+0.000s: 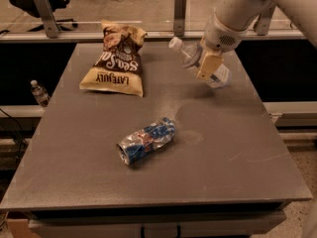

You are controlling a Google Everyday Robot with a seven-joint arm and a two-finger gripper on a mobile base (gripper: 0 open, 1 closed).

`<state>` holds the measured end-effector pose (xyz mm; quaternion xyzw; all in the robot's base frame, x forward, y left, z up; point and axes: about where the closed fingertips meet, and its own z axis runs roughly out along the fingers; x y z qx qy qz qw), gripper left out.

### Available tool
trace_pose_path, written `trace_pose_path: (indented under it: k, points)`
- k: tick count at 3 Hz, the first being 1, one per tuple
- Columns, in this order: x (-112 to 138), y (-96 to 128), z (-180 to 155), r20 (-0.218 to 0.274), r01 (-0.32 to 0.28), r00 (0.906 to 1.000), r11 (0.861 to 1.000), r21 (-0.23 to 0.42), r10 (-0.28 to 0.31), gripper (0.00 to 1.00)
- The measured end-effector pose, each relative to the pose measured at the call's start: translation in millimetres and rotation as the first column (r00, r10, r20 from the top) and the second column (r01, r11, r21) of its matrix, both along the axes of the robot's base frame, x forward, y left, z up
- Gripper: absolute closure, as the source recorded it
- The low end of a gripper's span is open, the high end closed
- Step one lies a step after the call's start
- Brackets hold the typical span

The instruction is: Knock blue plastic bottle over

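The blue plastic bottle (190,58), clear with a white cap and pale label, is tipped far over toward the left at the back right of the grey table (233,148). Its cap points up-left and its base is at the right. My gripper (209,66) comes down from the upper right on a white arm and sits right against the middle of the bottle, covering part of it. A tan finger (206,66) lies across the bottle's body.
A chip bag (116,58) lies at the back left of the table. A crushed blue-and-silver can (146,140) lies on its side near the middle. A small bottle (39,93) stands on the floor off the left edge. A rail with posts runs behind the table.
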<state>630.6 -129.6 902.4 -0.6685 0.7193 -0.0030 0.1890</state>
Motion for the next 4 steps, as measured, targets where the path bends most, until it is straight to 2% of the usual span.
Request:
trace_pose_path:
  k: [1,2,4]
  points:
    - [1.0,9.7,-30.7,-0.082,-0.114,0.9917,0.974,-0.194,0.099,1.00]
    - [3.4,17.7,-49.3,-0.152,-0.201,0.9748,0.938,-0.282,0.163,1.00]
    - [6.6,19.8,-52.2,-0.145,-0.202,0.9753,0.938,-0.281,0.167,0.59]
